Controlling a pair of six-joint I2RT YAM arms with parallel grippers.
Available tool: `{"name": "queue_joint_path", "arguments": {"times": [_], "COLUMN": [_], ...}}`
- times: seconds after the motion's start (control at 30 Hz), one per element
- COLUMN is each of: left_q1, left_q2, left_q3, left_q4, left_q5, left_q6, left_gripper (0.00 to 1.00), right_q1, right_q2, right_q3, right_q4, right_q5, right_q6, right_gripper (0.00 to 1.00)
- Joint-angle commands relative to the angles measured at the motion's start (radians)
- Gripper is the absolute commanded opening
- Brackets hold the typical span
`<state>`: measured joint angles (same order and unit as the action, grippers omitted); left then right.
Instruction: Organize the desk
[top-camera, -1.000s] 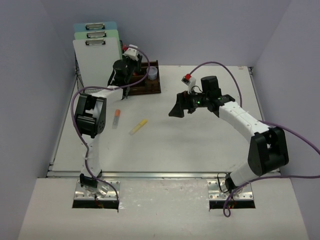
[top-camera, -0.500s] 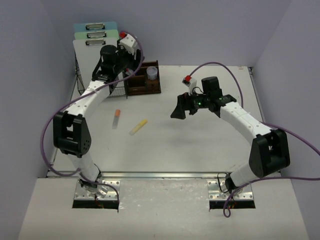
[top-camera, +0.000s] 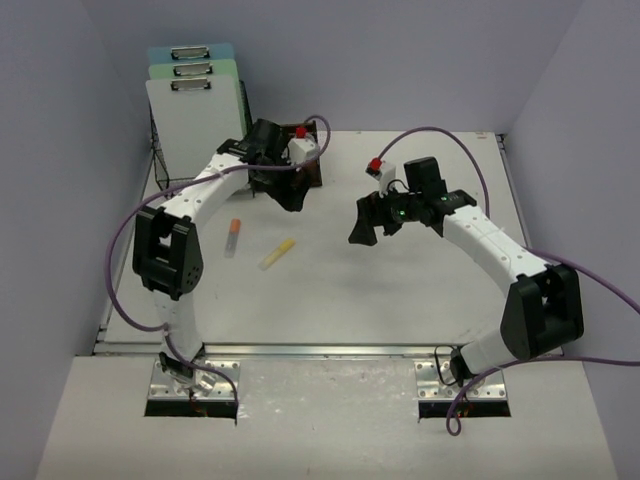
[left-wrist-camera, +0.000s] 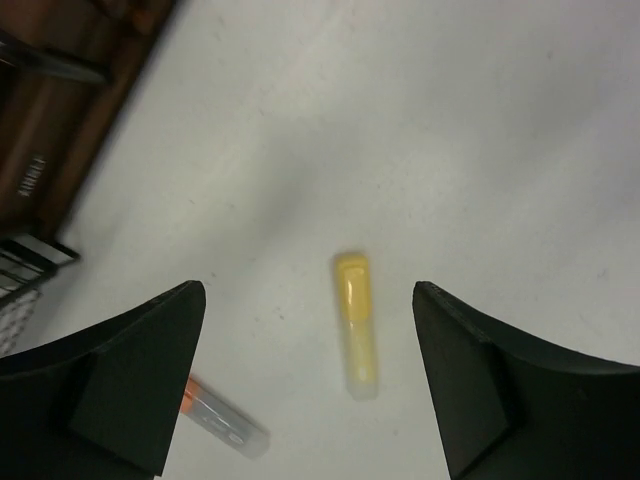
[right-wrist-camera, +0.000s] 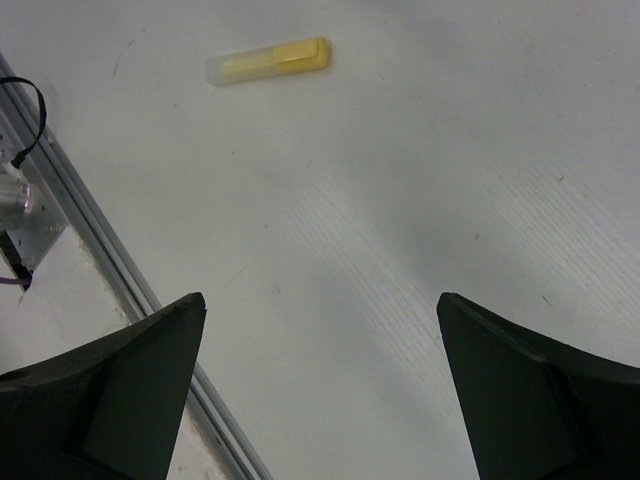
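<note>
Left claw (left-wrist-camera: 308, 288) swung away from the brown organiser tray (left-wrist-camera: 60, 120) and out over the white surface (top-camera: 400, 290), spreading as it went.
Its fingers stood wide apart and empty above a yellow tube (left-wrist-camera: 356, 335) lying flat, with an orange-capped tube (left-wrist-camera: 215, 415) nearby. Right claw (right-wrist-camera: 320, 298) hung fully spread over the same surface, holding nothing.

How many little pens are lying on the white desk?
2. The yellow pen lies left of the middle of the desk. The orange pen lies just left of it. More could be hidden in the brown tray at the back.
</note>
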<state>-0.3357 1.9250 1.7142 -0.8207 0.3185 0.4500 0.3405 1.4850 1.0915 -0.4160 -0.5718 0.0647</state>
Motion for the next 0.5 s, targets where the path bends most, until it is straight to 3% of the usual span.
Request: {"name": "queue_joint_path", "arguments": {"times": [0.0, 0.13, 0.47], "left_q1": [-0.043, -0.067, -0.111], "left_q2": [0.095, 0.233, 0.347], "left_q3": [0.173, 0.254, 0.26], "left_q4": [-0.241, -0.332, -0.397], "left_q5": [-0.063, -0.105, -0.209], "left_q6": [0.048, 0.059, 0.041], "left_gripper": [0.83, 0.83, 0.81], "right_q1": [-0.009, -0.016, -0.032], "right_q2": [-0.047, -0.057, -0.06], "right_q3": [-0.013, -0.038, -0.061], "right_q4": [-0.022, -0.02, -0.019], "right_q5": [0.037, 0.038, 0.032], "right_q6": [-0.044, -0.049, -0.056], "right_gripper": [0.99, 0.99, 0.99]}}
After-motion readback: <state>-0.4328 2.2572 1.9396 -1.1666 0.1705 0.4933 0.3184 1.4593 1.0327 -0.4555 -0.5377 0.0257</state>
